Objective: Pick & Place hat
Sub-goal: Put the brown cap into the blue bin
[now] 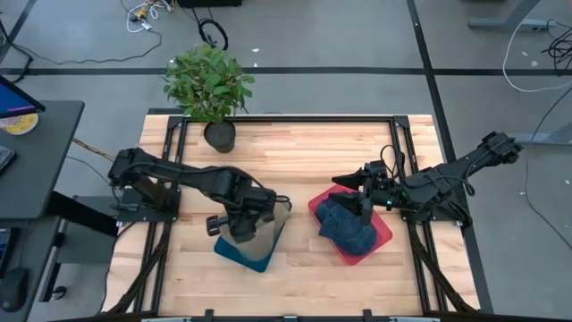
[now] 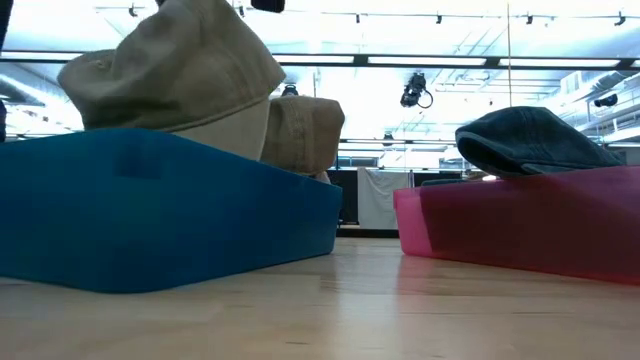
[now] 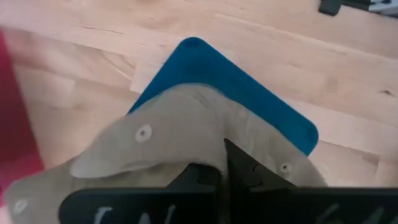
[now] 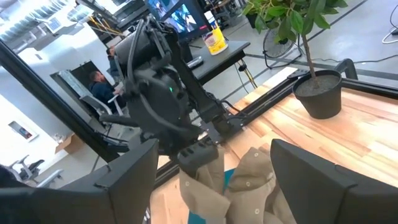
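Note:
A tan hat (image 3: 180, 130) hangs from my left gripper (image 1: 243, 222), which is shut on it over the blue tray (image 1: 255, 255). In the low view the tan hat (image 2: 180, 70) rises above the blue tray's wall (image 2: 150, 210), which hides its lower edge. A dark blue hat (image 1: 349, 224) lies in the red tray (image 1: 380, 234), its crown showing above the red wall (image 2: 535, 140). My right gripper (image 1: 344, 182) is open above the red tray's far-left side, pointing toward the left arm and touching nothing. My left gripper pinches the tan hat's crown (image 3: 205, 155) between its two fingers (image 3: 242, 168), coming from above and pointing down. The hat hangs below the fingers over the blue tray (image 3: 211, 68). Whether its lower edge touches the tray floor is hidden by the tray wall.
A potted plant (image 1: 219, 134) stands at the table's far edge, left of centre. The two trays sit side by side in the table's middle, with bare wood (image 1: 304, 148) behind them and along the near edge. In the right wrist view a person (image 4: 99, 84) sits beyond the table.

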